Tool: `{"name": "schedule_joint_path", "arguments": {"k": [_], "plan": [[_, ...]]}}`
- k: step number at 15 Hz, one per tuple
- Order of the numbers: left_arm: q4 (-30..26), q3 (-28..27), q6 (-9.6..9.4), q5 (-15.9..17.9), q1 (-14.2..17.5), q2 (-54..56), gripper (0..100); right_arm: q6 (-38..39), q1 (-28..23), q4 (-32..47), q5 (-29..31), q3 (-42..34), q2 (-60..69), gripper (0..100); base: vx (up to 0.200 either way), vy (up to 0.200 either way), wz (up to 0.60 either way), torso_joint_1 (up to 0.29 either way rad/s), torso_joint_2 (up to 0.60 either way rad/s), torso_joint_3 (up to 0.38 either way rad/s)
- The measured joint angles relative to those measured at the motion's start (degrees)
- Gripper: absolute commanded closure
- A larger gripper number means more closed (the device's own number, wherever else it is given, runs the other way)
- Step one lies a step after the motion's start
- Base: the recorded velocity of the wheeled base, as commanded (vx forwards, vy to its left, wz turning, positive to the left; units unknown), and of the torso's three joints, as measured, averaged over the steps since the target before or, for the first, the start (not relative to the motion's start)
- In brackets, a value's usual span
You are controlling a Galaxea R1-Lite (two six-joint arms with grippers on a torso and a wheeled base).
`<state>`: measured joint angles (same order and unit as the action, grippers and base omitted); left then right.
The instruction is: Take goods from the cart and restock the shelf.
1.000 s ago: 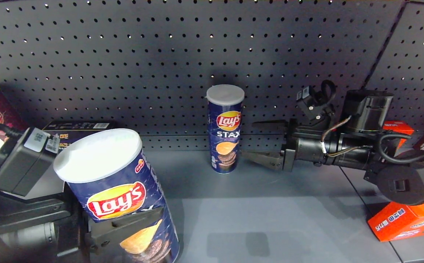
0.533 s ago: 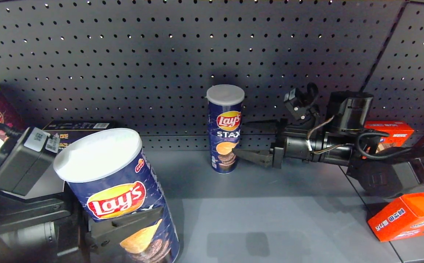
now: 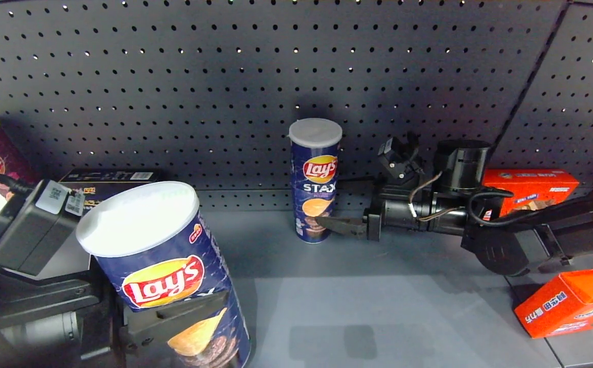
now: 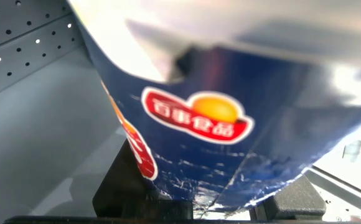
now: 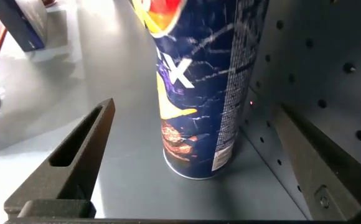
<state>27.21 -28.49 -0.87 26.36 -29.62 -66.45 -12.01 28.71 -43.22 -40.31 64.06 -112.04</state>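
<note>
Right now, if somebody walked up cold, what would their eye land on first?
The big blue chip can, tilted at near left in the left claw. Farther back, a matching can stands upright by the pegboard, with the right claw open either side of it. A bright orange box lies at near right.

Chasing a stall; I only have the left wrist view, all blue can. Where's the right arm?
Observer: The right gripper is at the back of the shelf, jaws open either side of an upright chip can.
Operator: Touching it?
Observer: No; the right wrist view shows a gap on each side.
Operator: And my can?
Observer: The held can is tilted, white lid on, front left of the shelf.
</note>
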Motion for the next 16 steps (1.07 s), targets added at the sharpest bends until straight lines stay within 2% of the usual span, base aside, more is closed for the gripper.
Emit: {"name": "schedule_joint_path", "arguments": {"k": [15, 16], "plan": [[0.1, 0.7, -0.02, 0.0, 0.1, 0.0, 100, 0.1, 2.0, 0.1, 0.4, 6.1, -6.5, 0, 0.000, 0.000, 0.00, 0.000, 0.00, 0.000], [0.1, 0.7, -0.02, 0.0, 0.1, 0.0, 100, 0.0, 1.9, 0.1, 0.5, 6.2, -6.8, 100, 0.000, 0.000, 0.00, 0.000, 0.00, 0.000]]}}
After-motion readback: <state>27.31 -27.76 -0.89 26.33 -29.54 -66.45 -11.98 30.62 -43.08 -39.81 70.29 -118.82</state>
